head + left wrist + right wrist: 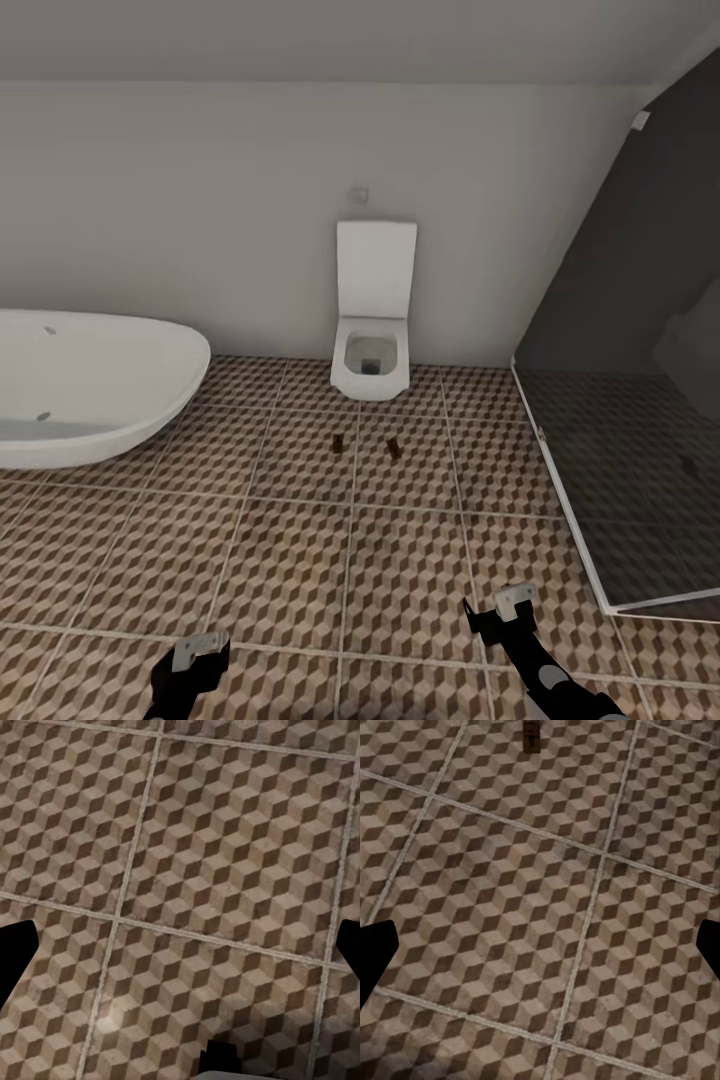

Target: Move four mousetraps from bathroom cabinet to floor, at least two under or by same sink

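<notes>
- Through the head view we look across the bathroom floor (300,560), large tiles printed with a brown, beige and white cube pattern and pale grout lines.
- Two mousetraps lie flat on that floor in front of the toilet (372,320): the left mousetrap (340,442) and the right mousetrap (396,446), near each other but apart, each on its own tile on either side of a grout line.
- They are too small for us to make out the spring bar or bait patch.
- The white square toilet stands against the back wall with its lid raised; a small square plate (359,194) sits on the wall above it.
- The white oval bathtub (90,385) stands at the left, well apart from the mousetraps.
- A dark glass shower enclosure (640,400) with a pale frame takes up the right side.
- Our left end effector (195,655) hangs low at the left, above the floor, and our right end effector (512,605) at the right, both well short of the mousetraps.
- In each wrist view the dark fingertips sit at opposite edges with only tile between them, so both end effectors are spread apart and hold nothing.
- The right wrist view catches one mousetrap (531,736) lying on the tiles well ahead of the fingers; we cannot tell which of the two it is.
</notes>
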`<state>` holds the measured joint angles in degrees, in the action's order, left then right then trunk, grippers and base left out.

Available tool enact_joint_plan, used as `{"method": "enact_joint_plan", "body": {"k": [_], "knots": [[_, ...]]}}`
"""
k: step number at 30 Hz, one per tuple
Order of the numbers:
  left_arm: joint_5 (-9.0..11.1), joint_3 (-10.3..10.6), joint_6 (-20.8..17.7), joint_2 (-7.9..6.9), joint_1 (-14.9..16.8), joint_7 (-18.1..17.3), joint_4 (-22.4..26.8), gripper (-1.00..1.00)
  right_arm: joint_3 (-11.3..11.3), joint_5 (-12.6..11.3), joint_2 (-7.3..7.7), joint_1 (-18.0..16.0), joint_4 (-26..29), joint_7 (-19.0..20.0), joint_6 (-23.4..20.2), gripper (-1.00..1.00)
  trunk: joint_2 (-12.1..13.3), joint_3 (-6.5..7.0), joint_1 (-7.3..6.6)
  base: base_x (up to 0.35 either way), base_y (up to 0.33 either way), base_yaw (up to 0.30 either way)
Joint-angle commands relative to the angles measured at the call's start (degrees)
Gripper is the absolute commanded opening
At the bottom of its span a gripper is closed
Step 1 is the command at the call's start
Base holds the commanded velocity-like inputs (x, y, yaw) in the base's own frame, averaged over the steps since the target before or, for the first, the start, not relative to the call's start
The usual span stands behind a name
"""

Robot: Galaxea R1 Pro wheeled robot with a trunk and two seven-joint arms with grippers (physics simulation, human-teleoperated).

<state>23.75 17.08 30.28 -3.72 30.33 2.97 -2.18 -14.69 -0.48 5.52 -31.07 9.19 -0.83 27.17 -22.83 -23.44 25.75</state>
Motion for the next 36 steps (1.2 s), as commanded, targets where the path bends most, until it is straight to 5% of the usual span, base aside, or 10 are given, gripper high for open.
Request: {"method": "enact_joint_plan", "body": {"k": [1,36], "knots": [[0.1,0.5,0.3,0.03,0.1,0.3,-0.2,1.0,-0.2,-0.1,0.02,0.0,0.0,-0.1,0.2,1.0,-0.1,0.02,0.03,0.0,0.0,0.0],[0.1,0.5,0.3,0.12,0.1,0.3,-0.2,1.0,-0.2,0.0,0.02,0.0,0.0,-0.1,0.2,1.0,-0.1,3.34,0.03,0.0,0.0,0.0]]}}
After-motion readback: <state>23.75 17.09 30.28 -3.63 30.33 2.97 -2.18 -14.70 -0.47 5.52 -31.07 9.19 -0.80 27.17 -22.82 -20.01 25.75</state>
